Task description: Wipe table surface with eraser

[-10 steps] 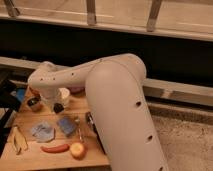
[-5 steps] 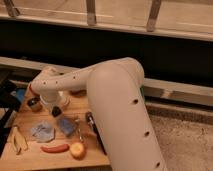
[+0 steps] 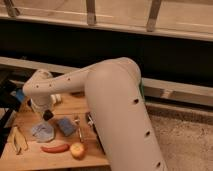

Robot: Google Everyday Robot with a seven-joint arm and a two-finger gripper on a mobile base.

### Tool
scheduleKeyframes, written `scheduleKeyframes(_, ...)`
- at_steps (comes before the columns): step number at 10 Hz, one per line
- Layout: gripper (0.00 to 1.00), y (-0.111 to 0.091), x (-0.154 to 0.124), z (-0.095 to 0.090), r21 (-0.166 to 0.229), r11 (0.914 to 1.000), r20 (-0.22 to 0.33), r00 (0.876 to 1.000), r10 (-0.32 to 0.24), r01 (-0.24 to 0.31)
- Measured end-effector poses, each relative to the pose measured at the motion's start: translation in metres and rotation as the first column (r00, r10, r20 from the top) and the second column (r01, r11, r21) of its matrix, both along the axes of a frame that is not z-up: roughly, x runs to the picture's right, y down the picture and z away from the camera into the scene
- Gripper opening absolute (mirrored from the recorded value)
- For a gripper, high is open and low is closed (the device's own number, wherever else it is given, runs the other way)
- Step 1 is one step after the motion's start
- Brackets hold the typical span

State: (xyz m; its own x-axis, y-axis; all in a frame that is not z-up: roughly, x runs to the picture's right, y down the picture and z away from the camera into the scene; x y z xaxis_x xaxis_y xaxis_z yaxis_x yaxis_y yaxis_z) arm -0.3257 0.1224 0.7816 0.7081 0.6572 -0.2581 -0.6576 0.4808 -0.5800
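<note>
Gripper (image 3: 47, 112) clenched on black eraser (image 3: 48, 116), held above wooden table surface (image 3: 30, 156), apparently for wiping; blue sponge (image 3: 65, 125) at four o'clock.

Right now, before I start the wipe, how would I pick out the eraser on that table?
Follow the big white arm down to where it ends over the wooden table. The gripper hangs there, jaws shut on the eraser, a small black block at its tip. The blue sponge beside it is larger and flatter; the eraser is dark and chunky.
</note>
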Motion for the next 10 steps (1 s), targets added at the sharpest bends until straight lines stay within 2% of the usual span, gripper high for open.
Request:
scheduleKeyframes(2, 0.0, 0.001, -0.004, 0.006, -0.004, 0.9999, -0.004, 1.0, -0.017, 0.017)
scheduleKeyframes(3, 0.0, 0.0, 0.0, 0.016, -0.011, 0.9997, -0.018, 1.0, -0.022, 0.022)
scheduleKeyframes(6, 0.0, 0.0, 0.028, 0.042, -0.05, 0.9984, -0.068, 0.997, -0.03, 0.027)
scheduleKeyframes(8, 0.0, 0.015, 0.038, 0.05, -0.085, 0.9958, -0.1, 0.994, -0.04, 0.032)
scheduleKeyframes(10, 0.0, 0.011, 0.064, 0.058, -0.088, 0.9961, -0.153, 0.988, -0.023, 0.01)
